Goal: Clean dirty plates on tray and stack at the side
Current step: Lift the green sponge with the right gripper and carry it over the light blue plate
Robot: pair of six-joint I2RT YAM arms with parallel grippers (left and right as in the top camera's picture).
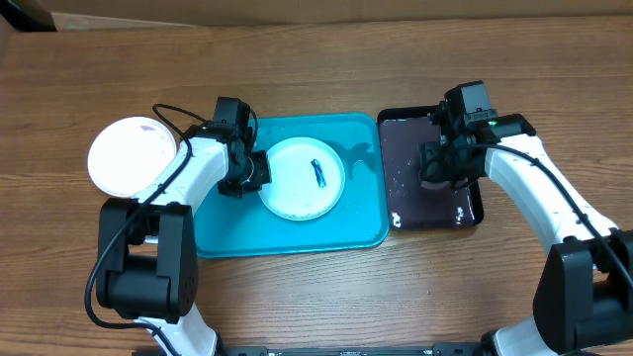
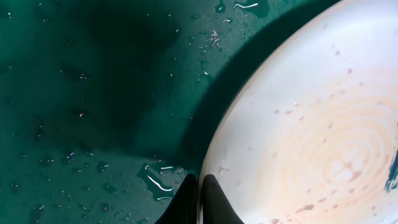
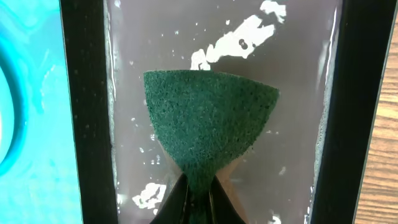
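A white plate with a dark blue-green smear lies in the turquoise tray. My left gripper is shut on that plate's left rim; the left wrist view shows the fingers pinching the edge of the plate over the wet tray. Another white plate lies on the table left of the tray. My right gripper is shut on a green scouring sponge over the black tray.
The black tray with a purple inside holds water with white glints of light and sits right of the turquoise tray. Bare wooden table surrounds both trays.
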